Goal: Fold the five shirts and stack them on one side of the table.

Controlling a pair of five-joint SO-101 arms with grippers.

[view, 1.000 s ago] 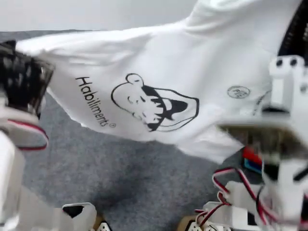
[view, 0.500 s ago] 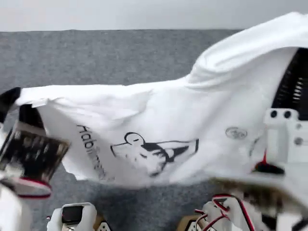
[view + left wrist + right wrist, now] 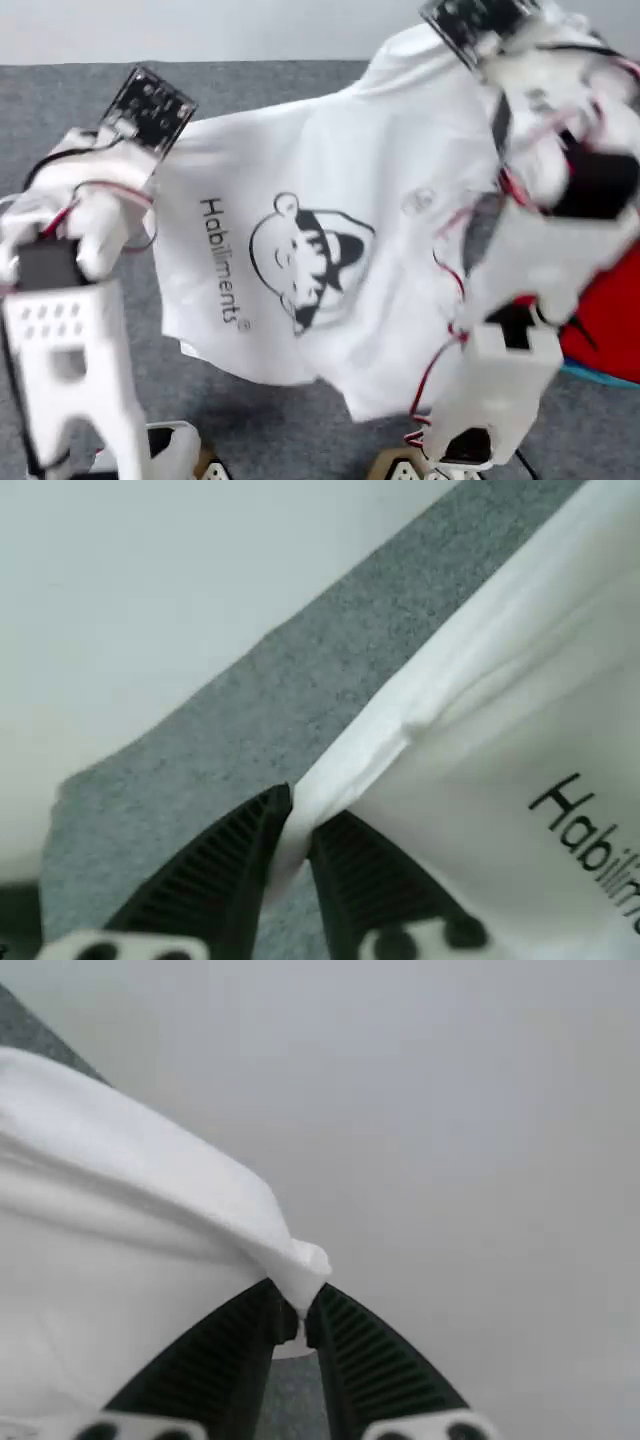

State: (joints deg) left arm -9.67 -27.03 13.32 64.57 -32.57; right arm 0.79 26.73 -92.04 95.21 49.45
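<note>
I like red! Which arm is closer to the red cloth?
Right. The right arm stands beside the red cloth; the left arm is across the white shirt from it.

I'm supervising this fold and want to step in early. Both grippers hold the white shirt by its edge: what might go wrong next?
The left gripper and right gripper each pinch only a thin fold of the white shirt, so an edge may slip free. The right arm's wires cross over the cloth and might snag it.
</note>
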